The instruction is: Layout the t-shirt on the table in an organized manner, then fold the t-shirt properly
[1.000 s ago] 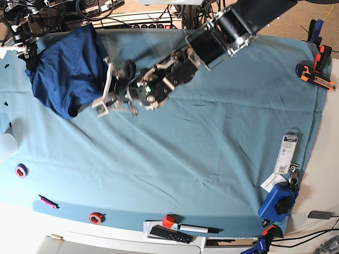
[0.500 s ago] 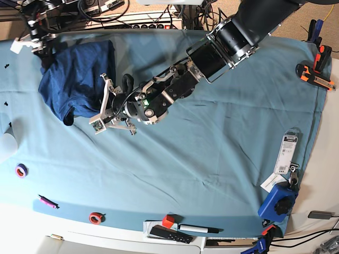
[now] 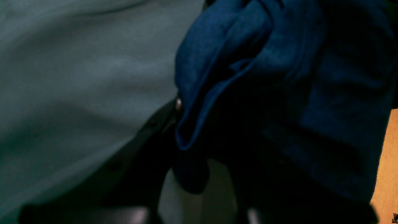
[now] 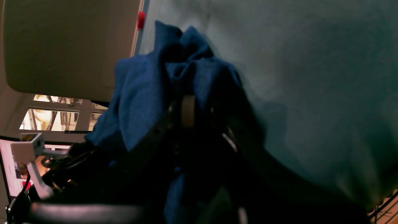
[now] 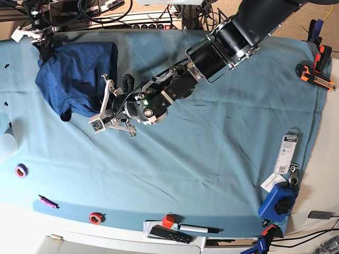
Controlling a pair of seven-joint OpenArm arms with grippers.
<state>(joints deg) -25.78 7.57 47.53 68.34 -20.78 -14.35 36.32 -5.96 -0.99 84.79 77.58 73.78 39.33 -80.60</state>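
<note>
Teal table [image 5: 212, 148], shirt [image 5: 77, 74] bunched at far corner, soft and limp, best taken by hem corners; left gripper [image 5: 100, 103] and right gripper [image 5: 38, 39] seemingly clamped on cloth.

left arm: reaches in from top right of base view, stretched long and low toward the left | left gripper [image 5: 106, 108]: jaws pinched together on blue fabric | right arm: only its end shows, far top-left corner | right gripper [image 5: 43, 45]: jaws closed, blue fabric bunched between them
</note>
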